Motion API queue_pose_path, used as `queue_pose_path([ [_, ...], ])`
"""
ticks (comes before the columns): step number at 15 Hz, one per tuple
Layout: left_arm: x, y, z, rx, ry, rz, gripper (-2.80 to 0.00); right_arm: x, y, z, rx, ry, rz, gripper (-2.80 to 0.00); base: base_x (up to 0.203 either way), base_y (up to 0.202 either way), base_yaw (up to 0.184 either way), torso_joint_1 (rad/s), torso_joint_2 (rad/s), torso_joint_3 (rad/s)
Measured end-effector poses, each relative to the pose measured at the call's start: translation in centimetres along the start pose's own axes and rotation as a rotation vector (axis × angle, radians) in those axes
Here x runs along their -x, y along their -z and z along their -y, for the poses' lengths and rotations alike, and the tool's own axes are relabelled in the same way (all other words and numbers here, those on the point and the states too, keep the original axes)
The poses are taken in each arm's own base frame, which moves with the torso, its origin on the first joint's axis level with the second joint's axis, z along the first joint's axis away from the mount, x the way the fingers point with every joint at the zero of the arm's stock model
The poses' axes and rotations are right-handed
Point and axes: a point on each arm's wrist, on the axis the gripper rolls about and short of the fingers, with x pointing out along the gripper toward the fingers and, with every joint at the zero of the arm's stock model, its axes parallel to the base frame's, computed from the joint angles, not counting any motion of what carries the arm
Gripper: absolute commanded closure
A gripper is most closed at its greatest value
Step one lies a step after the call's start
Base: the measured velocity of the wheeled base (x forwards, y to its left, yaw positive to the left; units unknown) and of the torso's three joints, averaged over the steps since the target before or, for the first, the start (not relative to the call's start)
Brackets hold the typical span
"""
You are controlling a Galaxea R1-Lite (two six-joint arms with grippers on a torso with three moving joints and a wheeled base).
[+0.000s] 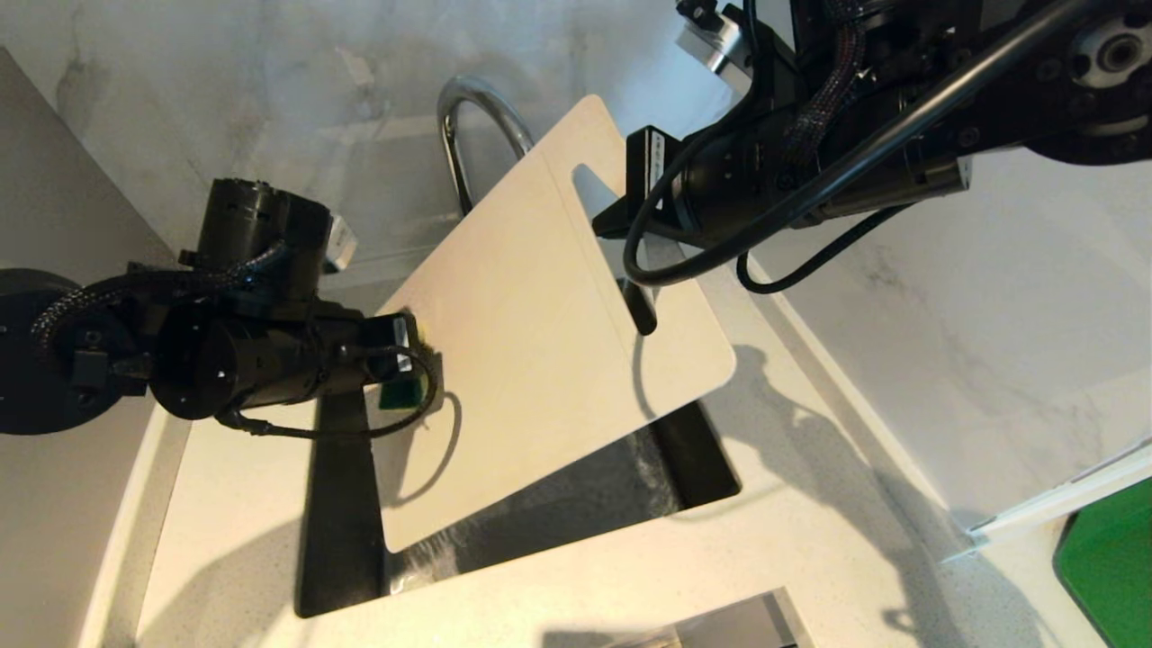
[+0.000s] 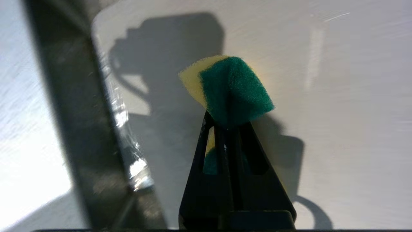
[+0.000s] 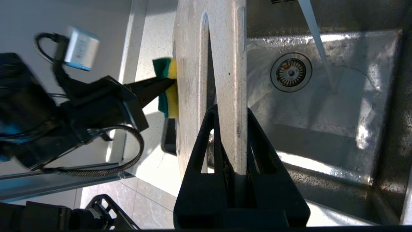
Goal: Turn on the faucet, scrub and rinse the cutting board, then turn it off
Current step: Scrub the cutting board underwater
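The left gripper point(image 1: 407, 355), nearest on the left, is pinching a yellow sponge with a green scouring face point(image 2: 229, 88), its fingers pressed tight together on the sponge's middle. The yellow side is pressing flat against the large thin pale beige cutting board with rounded corners point(image 1: 531, 333), near the board's left edge, while the green side is facing back toward the wrist.

To scrub well, the sponge probably needs to be kept square to the board and swept across the whole face with steady, light pressure (too hard a push could twist the board in the other grip).

Further on, the right gripper point(image 3: 232, 127) is clamping the board's far end, one finger lying across the elongated handle slot point(image 1: 601, 236) and the other lying under the board. The board is being held tilted over the dark steel sink point(image 3: 325, 135), not resting on it.

Behind the board, the tall chrome gooseneck faucet point(image 1: 468, 117) is arching up, and a thin stream of water point(image 3: 317, 42) is running down beside the round drain point(image 3: 291, 72).
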Motion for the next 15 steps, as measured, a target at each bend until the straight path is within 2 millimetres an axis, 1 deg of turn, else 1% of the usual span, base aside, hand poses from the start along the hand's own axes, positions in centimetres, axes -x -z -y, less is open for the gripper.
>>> queue_pose_path([
  [3,-0.9,0.9,-2.1,0.038,-0.038,-0.017,0.00,0.2,-0.1,-0.1,0.001,-0.002,0.003,0.00,0.000,0.000,0.000,0.000,0.00,0.000],
  [5,-1.5,1.3,-3.9,0.063,-0.067,-0.018,0.00,0.5,-0.1,-0.2,0.002,-0.005,0.008,0.00,0.000,0.000,0.000,0.000,0.00,0.000],
  [9,-1.8,2.0,-7.4,0.105,-0.112,-0.035,0.00,0.8,0.0,-0.2,0.001,-0.006,0.006,0.00,0.000,0.000,0.000,0.000,0.00,0.000],
  [11,-1.0,1.5,-8.9,0.132,-0.081,-0.032,0.00,0.8,0.1,-0.2,0.001,-0.005,0.000,0.00,0.000,0.000,0.000,0.000,0.00,0.000],
  [12,-0.5,1.0,-9.1,0.136,-0.063,-0.015,0.00,0.8,0.3,-0.1,-0.001,-0.003,-0.005,0.00,0.000,0.000,0.000,0.000,0.00,0.000],
  [15,1.4,-1.6,-8.7,0.141,-0.033,0.052,0.00,0.4,0.7,0.1,-0.006,0.004,-0.023,0.00,0.000,0.000,0.000,0.000,0.00,0.000],
])
